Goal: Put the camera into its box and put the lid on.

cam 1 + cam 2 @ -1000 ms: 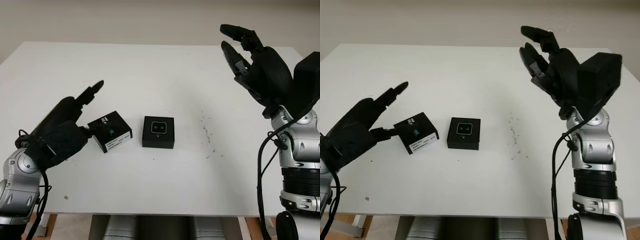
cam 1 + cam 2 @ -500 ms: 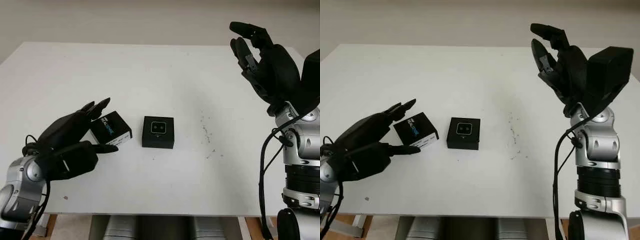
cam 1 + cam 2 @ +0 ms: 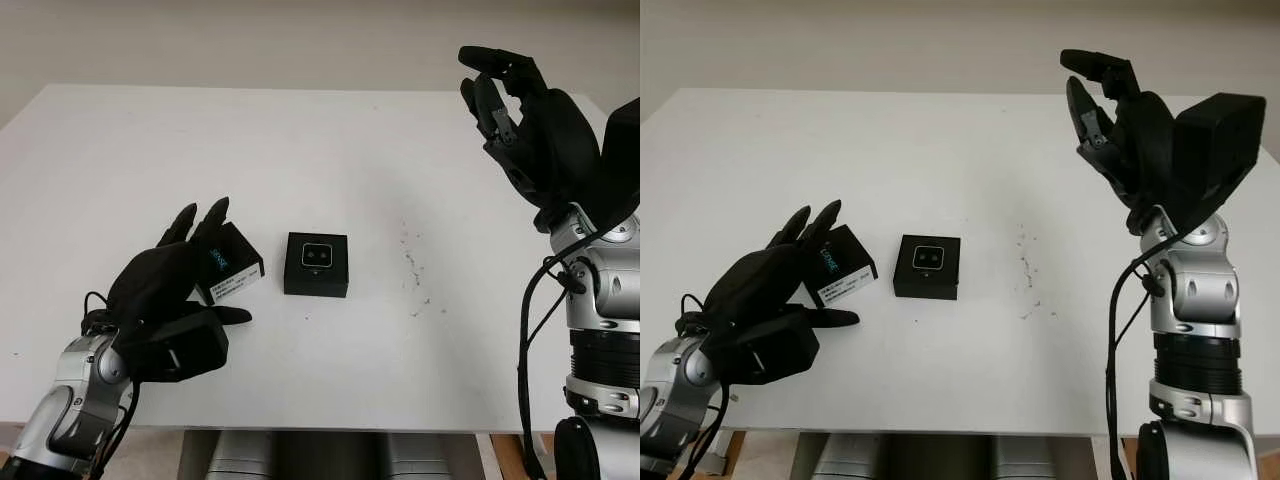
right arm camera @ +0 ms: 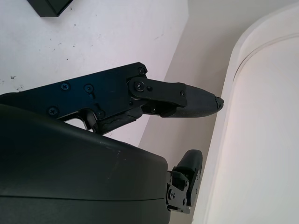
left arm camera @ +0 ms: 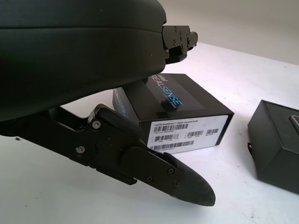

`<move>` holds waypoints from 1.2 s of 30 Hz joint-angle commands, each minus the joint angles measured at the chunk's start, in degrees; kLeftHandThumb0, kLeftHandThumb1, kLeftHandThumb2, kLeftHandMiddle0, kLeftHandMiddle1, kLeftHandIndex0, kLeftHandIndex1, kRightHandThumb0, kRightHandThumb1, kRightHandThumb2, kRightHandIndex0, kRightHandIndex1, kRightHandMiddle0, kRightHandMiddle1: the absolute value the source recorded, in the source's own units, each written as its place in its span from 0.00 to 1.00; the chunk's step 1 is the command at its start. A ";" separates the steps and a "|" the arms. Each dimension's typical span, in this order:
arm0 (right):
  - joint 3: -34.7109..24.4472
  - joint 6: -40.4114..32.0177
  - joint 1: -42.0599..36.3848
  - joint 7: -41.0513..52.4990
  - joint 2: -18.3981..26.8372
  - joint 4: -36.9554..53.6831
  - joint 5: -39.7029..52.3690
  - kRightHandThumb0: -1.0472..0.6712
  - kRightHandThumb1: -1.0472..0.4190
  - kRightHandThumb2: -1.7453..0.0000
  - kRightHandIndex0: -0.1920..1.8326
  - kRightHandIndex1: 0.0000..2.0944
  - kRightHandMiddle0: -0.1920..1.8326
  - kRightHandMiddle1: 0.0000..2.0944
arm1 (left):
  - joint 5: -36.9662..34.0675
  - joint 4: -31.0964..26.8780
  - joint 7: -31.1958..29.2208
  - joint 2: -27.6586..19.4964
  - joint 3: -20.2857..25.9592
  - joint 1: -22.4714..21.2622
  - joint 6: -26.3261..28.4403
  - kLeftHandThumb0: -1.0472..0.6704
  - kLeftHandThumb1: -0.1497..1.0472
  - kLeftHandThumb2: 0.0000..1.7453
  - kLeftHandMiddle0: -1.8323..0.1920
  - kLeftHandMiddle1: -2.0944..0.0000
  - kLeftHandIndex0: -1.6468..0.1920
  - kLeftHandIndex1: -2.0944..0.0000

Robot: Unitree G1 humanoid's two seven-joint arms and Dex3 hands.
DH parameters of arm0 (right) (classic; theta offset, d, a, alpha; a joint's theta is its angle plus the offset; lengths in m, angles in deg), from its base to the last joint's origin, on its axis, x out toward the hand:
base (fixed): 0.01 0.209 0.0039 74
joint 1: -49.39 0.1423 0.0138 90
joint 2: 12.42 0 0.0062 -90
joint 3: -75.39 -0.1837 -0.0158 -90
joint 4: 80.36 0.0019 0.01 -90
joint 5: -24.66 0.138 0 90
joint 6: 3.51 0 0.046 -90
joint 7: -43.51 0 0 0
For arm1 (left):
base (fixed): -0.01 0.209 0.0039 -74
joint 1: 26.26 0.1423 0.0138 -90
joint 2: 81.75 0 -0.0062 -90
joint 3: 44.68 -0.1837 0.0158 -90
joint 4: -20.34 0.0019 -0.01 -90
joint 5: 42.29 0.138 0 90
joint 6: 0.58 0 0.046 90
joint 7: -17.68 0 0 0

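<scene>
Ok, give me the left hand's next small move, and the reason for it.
Probably close the left hand on the black printed cardboard lid. Its fingers already bracket the lid, thumb in front, without clamping it. The open black box with the camera inside sits just to the right, uncovered. The right hand is raised, open.

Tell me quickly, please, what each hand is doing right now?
Left hand: open, fingers around the RealSense box on the table, not yet gripping it.
Right hand: open, raised above the table's right side, holding nothing.
</scene>
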 commanded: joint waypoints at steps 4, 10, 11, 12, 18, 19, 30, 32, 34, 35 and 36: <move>-0.04 0.07 -0.30 -0.62 0.09 1.04 -0.03 0.26 0.00 0.71 0.15 0.03 0.00 0.49 | 2.03 1.52 3.35 0.44 -0.86 0.52 -1.97 0.22 0.83 0.03 0.97 0.97 0.91 0.96; 0.46 0.96 -0.53 -1.28 0.25 1.15 -1.23 0.25 0.00 0.73 0.17 0.04 0.00 0.51 | 0.93 1.57 2.55 0.30 -0.43 0.12 -2.42 0.29 0.84 0.03 0.92 0.96 0.82 0.94; 0.55 0.63 -0.52 -1.65 0.27 1.33 -1.52 0.25 0.00 0.74 0.18 0.04 0.00 0.50 | 0.94 1.48 2.33 0.28 -0.44 0.09 -2.27 0.32 0.84 0.03 0.91 0.96 0.80 0.94; 0.60 0.30 -0.49 -2.05 0.24 1.56 -1.76 0.25 0.00 0.74 0.18 0.04 0.00 0.50 | 0.96 1.41 2.11 0.29 -0.45 0.06 -2.09 0.33 0.84 0.03 0.90 0.96 0.79 0.94; 0.91 -0.82 -0.47 -3.15 0.40 2.66 -2.89 0.27 0.00 0.74 0.18 0.04 0.00 0.50 | -0.18 2.11 1.83 1.01 -0.40 -0.15 -2.02 0.39 0.85 0.03 0.83 0.93 0.72 0.92; 0.90 -0.89 -0.46 -3.20 0.40 2.82 -2.95 0.28 0.00 0.74 0.18 0.05 0.00 0.51 | -0.51 2.17 1.65 1.16 -0.39 -0.19 -1.89 0.40 0.86 0.03 0.81 0.92 0.71 0.92; 0.51 -3.69 -0.31 -4.91 -0.25 4.80 -2.38 0.30 0.00 0.73 0.19 0.05 0.00 0.56 | 1.74 8.89 11.25 1.51 -1.37 -1.64 -8.71 0.56 0.91 0.03 0.75 0.57 0.71 0.57; 0.49 -3.99 -0.37 -4.85 -0.37 4.96 -2.04 0.30 0.00 0.73 0.19 0.05 0.00 0.54 | 2.03 10.99 15.06 1.57 -1.34 -2.05 -11.95 0.57 0.93 0.03 0.72 0.48 0.69 0.51; 0.63 -3.60 -0.49 -4.38 -0.30 4.92 -1.80 0.29 0.00 0.73 0.19 0.05 0.00 0.51 | 1.98 12.71 17.59 1.63 -1.19 -2.43 -14.32 0.56 0.95 0.03 0.73 0.37 0.70 0.43; 0.63 -3.45 -0.63 -3.16 -0.07 4.78 -1.05 0.29 0.00 0.73 0.18 0.05 0.00 0.49 | 2.08 13.33 18.44 1.48 -1.11 -2.61 -15.18 0.56 0.96 0.03 0.74 0.34 0.71 0.39; 0.68 -3.50 -0.79 -1.75 0.29 4.71 -0.28 0.28 0.00 0.69 0.15 0.03 0.00 0.40 | 2.09 13.85 19.07 1.35 -1.01 -2.76 -15.90 0.55 0.96 0.03 0.76 0.29 0.72 0.36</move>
